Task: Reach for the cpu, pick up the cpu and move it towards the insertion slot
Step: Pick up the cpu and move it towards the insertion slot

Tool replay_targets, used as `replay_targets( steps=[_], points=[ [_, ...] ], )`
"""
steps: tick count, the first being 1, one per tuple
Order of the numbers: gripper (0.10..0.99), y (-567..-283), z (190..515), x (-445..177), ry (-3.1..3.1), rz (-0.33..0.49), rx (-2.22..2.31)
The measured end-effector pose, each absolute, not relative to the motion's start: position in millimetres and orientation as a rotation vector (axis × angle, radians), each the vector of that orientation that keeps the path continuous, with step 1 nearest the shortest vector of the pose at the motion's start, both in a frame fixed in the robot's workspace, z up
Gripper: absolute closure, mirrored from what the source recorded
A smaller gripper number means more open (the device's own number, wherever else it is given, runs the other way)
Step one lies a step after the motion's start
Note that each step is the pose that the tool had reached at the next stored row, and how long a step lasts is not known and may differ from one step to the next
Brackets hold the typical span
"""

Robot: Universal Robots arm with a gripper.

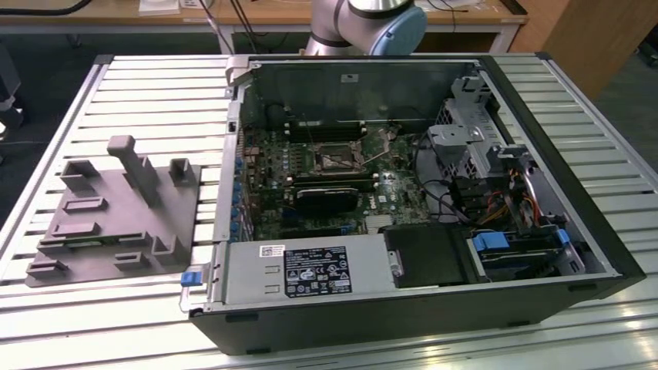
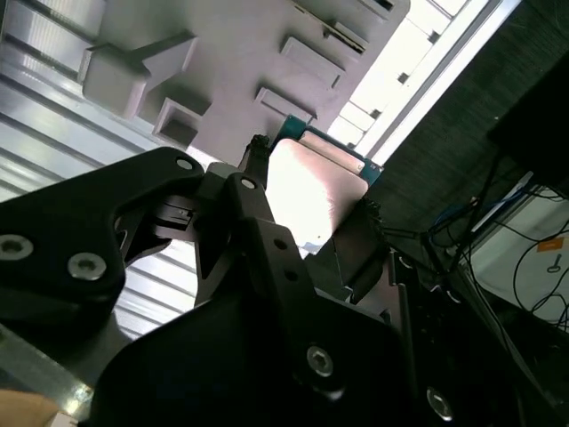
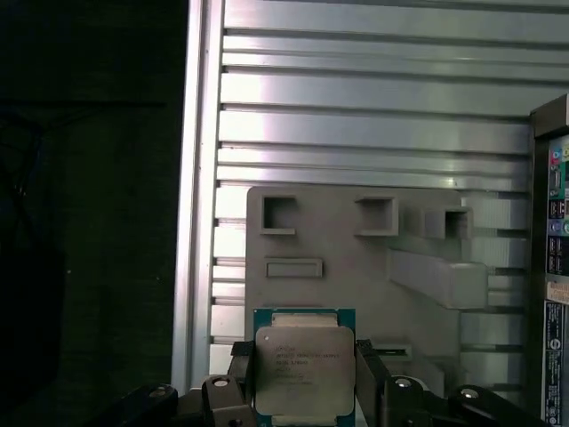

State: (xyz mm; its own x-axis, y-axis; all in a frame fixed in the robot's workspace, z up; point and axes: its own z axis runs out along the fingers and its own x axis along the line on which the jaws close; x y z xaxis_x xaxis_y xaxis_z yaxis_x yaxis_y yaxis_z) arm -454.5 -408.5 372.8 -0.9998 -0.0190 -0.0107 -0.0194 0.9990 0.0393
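Here we note the gripper (image 3: 305,381) with its jaws spread wide around the cpu (image 3: 305,365), one dark finger (image 3: 369,382) pressed against each of two opposite edges. In the first wrist view the chip's silvery top faces the camera, with a green rim around it. We see it held up in the air, with the grey block (image 3: 356,267) lying below it on the slatted table (image 3: 356,116). In the exterior view we find the insertion slot (image 1: 337,159) on the motherboard (image 1: 396,189) inside the open computer case (image 1: 411,308). The case stands just beside the block, towards the exterior view's right. The arm (image 1: 370,23) rises behind the case.
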Motion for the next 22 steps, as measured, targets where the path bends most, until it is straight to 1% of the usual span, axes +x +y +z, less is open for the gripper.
replay_targets(
  steps=[8, 22],
  points=[
    [0.549, -408.5, 387.4, -454.5, 3.130, 0.062, -0.030],
    [0.549, -408.5, 387.7, -444.9, 3.130, 0.062, -0.030]
  ],
)
